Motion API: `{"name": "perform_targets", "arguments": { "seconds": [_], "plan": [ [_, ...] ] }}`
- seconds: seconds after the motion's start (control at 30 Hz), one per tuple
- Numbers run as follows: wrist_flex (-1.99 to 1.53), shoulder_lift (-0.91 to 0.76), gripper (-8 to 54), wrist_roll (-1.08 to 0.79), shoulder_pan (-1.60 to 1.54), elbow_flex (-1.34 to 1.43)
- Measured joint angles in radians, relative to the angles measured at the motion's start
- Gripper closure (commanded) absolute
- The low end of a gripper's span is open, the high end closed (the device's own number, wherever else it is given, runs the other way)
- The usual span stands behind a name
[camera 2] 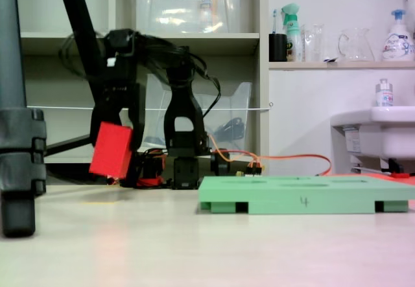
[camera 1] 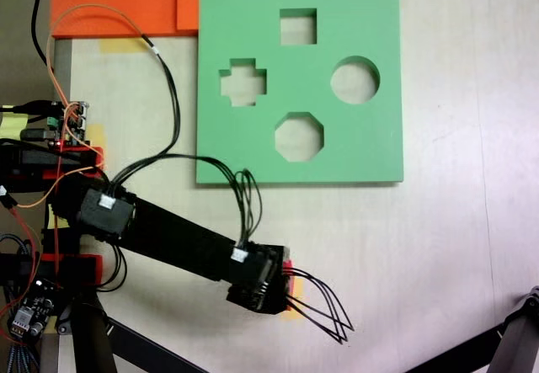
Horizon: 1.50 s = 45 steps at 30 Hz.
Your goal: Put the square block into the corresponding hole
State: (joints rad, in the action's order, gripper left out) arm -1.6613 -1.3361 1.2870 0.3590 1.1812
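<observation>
The square block, a bright red foam cube, hangs tilted above the table with my gripper shut on its top. From above, just a red sliver of the block peeks out beside the black wrist, and the gripper sits under it, well below the green foam board. The square hole lies near the board's top edge, far from the block. From the side, the green board lies flat to the right of the cube.
The board also has a cross cutout, a round cutout and an octagonal cutout. Orange foam slabs lie at the top left. A tripod leg stands close at the left, and another leg is at the bottom right.
</observation>
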Motion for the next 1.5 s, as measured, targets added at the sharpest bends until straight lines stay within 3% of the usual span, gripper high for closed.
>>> {"name": "perform_targets", "arguments": {
  "seconds": [0.07,0.17,0.3,0.43,0.57,0.77,0.9,1.5],
  "plan": [
    [-0.048,-0.078,32.3,0.051,-0.037,-0.069],
    [-0.097,-0.164,39.6,0.184,-0.173,-0.152],
    [-0.121,-0.204,39.5,0.44,-0.442,-0.152],
    [-0.112,-0.183,39.3,0.681,-0.715,-0.161],
    [-0.101,0.003,39.3,0.864,-0.919,-0.396],
    [-0.1,0.336,39.1,0.997,-1.054,-0.732],
    [-0.081,0.436,37.5,1.065,-1.104,-0.762],
    [0.106,0.529,37.5,1.14,-1.192,-0.762]
  ]
}}
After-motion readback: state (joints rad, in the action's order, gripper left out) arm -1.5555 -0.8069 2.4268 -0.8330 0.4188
